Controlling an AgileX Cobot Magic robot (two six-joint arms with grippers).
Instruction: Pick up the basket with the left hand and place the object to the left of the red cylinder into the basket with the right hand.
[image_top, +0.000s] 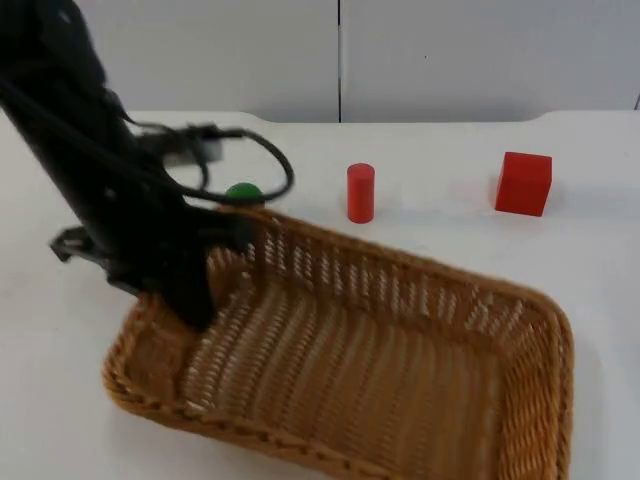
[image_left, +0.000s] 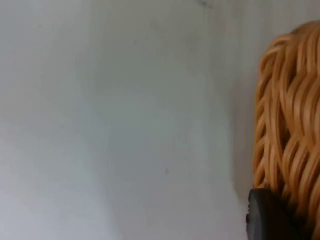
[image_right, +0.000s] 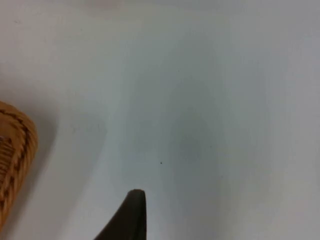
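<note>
White table top (image_top: 430, 170) runs back to a grey partition wall (image_top: 480, 60). On it lies a wicker basket (image_top: 380, 360), wide and shallow, tilted with one short end lifted. The left gripper (image_top: 195, 300) reaches down into that raised end beside its wall; whether its fingers are clamped on the wicker cannot be told. In the left wrist view the woven rim (image_left: 285, 125) stands just beside a black fingertip (image_left: 267, 217), with bare table behind.

Just past the basket's far rim sits a green object (image_top: 243, 191), partly hidden by the left arm. To its right, a little apart, stands the red cylinder (image_top: 360, 192), upright. Further right, well apart from the cylinder, rests a red cube (image_top: 524, 183).

The right gripper hangs over bare table; its wrist view shows one black fingertip (image_right: 131, 216) and a corner of the basket (image_right: 15, 160) off to the side. Whether that gripper's fingers are apart or together cannot be told.
</note>
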